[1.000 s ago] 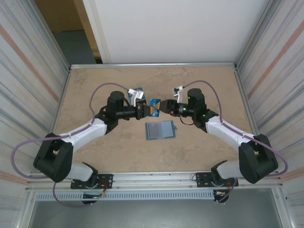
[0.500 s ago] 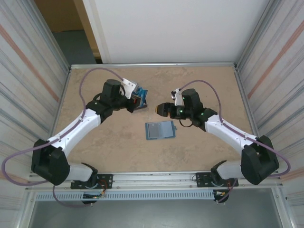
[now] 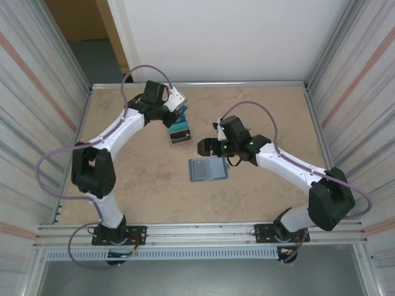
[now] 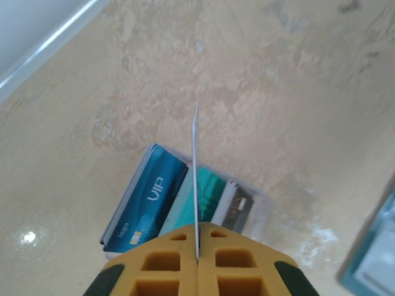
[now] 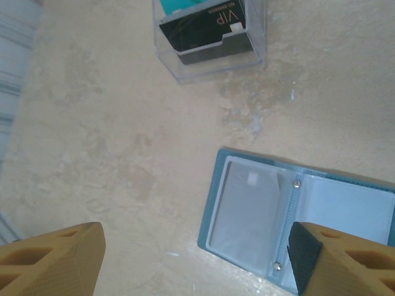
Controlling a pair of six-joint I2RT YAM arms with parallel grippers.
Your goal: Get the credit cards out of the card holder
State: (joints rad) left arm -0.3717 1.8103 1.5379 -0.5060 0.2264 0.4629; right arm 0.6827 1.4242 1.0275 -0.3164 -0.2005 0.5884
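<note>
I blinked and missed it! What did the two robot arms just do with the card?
The left end effector, shut on the card, carried it away from the middle to over the clear box. The right end effector let go, opened and swung toward the card holder. The card holder and clear box stayed put.

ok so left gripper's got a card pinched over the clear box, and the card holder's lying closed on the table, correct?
Not closed. The card holder lies open, inner face up, as the right wrist view shows. The left gripper does pinch a card over the clear box.
</note>
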